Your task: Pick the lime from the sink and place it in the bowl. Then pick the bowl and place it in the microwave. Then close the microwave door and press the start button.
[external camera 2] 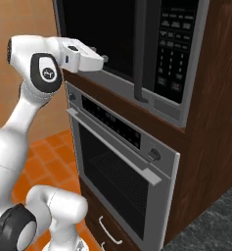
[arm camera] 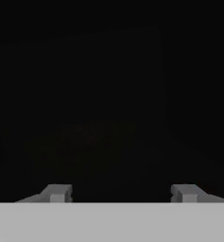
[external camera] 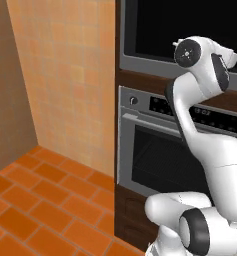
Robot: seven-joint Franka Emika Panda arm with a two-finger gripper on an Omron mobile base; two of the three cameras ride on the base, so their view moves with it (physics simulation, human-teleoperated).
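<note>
Microwave (external camera 2: 137,54) at 12 o'clock in the right base view, built into a brown wood cabinet (external camera 2: 210,147), black glass front closed flat. Microwave door (external camera 2: 95,34) at 11 o'clock there, shut against the frame, with a dark vertical handle (external camera 2: 141,54) just beside the keypad (external camera 2: 174,49) at 1 o'clock. Steel oven (external camera 2: 120,181) directly below, from centre down to 6 o'clock, with bar handle (external camera 2: 112,147) and a round knob (external camera 2: 154,155) near its right end.

Gripper (external camera 2: 104,59) at 10 o'clock in the right base view, at the end of the white hand, pressed close to the lower edge of the microwave door. In the hand view, gripper (arm camera: 121,193) at 6 o'clock, two grey fingertips (arm camera: 56,193) standing well apart, nothing between them: pincer open and empty. Ahead of the tips only dark glass, probably the door seen from very near; hard to tell more in this darkness.

In the left base view, microwave (external camera: 180,30) at 1 o'clock, oven (external camera: 150,150) at 4 o'clock, orange tiled wall (external camera: 70,85) at 10 o'clock and orange floor tiles (external camera: 35,210) at 8 o'clock.
</note>
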